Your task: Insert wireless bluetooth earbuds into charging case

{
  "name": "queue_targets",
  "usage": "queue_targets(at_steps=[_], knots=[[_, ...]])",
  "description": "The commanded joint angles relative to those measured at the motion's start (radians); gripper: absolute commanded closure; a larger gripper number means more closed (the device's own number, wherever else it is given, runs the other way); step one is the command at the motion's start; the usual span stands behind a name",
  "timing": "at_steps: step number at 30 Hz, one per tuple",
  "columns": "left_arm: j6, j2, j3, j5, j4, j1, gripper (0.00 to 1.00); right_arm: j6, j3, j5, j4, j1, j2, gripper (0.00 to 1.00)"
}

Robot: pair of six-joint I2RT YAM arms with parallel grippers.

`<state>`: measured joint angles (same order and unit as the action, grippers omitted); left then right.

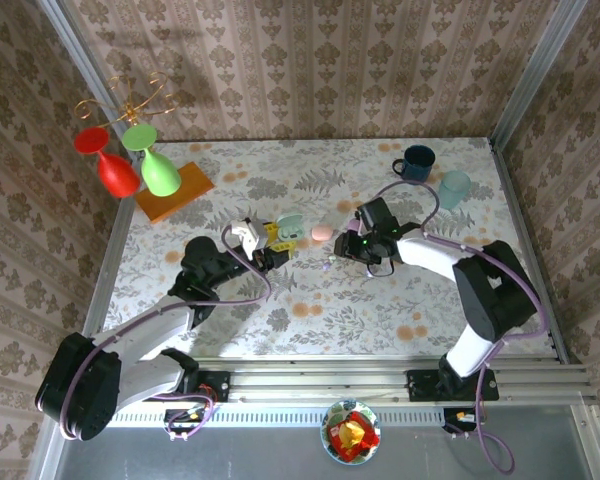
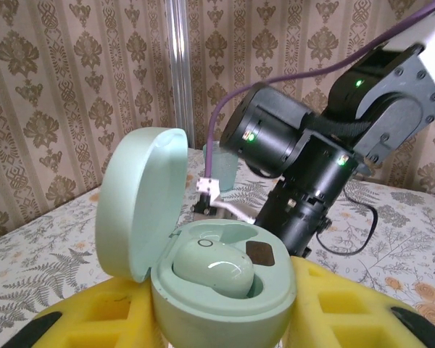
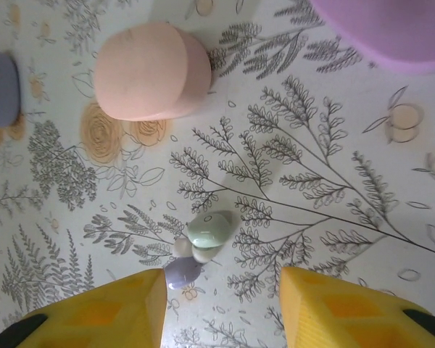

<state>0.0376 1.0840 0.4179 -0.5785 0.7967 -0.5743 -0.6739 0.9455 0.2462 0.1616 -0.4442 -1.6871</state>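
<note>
The left gripper [image 2: 221, 319] clamps the mint charging case [image 2: 138, 210] between its yellow pads, lid up. One pale-green earbud [image 2: 214, 268] sits inside; the well [image 2: 259, 254] beside it looks empty. The right gripper [image 3: 225, 301] hangs spread, holding nothing. Just ahead of its pads lie the loose earbuds [image 3: 209, 228], green, whitish and lilac, touching. Picking the green one seems next: descend, centre, close gently. A pink case [image 3: 148, 72] lies ahead-left and a purple case [image 3: 384, 29] ahead-right.

1. I operate a robot test cell dressed as a home: damask wallpaper panels [image 1: 310, 60] enclose a floral tabletop [image 1: 310, 320].
2. Aluminium frame posts [image 1: 528, 70] and a base rail [image 1: 380, 372] carrying the left arm [image 1: 145, 340] and right arm [image 1: 435, 252] mark it as a lab.
3. Household props: hanging goblets [image 1: 158, 172], a dark mug [image 1: 415, 162].
</note>
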Motion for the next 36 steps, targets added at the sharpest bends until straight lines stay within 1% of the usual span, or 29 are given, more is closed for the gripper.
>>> queue_targets(at_steps=[1,10,15,23,26,29,32,36], knots=[[0.012,-0.019,-0.007,-0.011,0.009,0.01,0.71,-0.048,0.032,0.056,-0.06,-0.011,-0.055,0.54],[0.008,-0.019,-0.008,-0.01,0.009,0.011,0.71,-0.053,0.086,0.074,-0.065,-0.03,-0.152,0.55],[0.008,-0.033,-0.014,-0.007,0.006,0.011,0.71,-0.038,0.125,0.068,-0.036,-0.03,-0.185,0.62],[0.001,-0.06,-0.024,0.002,-0.017,0.015,0.71,-0.014,0.191,0.091,-0.003,-0.031,-0.237,0.64],[0.0,-0.072,-0.028,0.009,-0.025,0.017,0.71,0.009,0.205,0.083,0.019,-0.031,-0.234,0.64],[0.007,-0.078,-0.037,0.019,-0.019,0.025,0.72,0.075,0.225,0.027,0.075,-0.041,-0.207,0.63],[0.034,-0.08,-0.058,0.023,0.023,0.043,0.71,0.18,0.261,-0.104,0.168,-0.078,-0.165,0.62],[0.082,-0.084,-0.092,0.044,0.081,0.095,0.72,0.286,0.298,-0.303,0.27,-0.133,-0.137,0.61]])
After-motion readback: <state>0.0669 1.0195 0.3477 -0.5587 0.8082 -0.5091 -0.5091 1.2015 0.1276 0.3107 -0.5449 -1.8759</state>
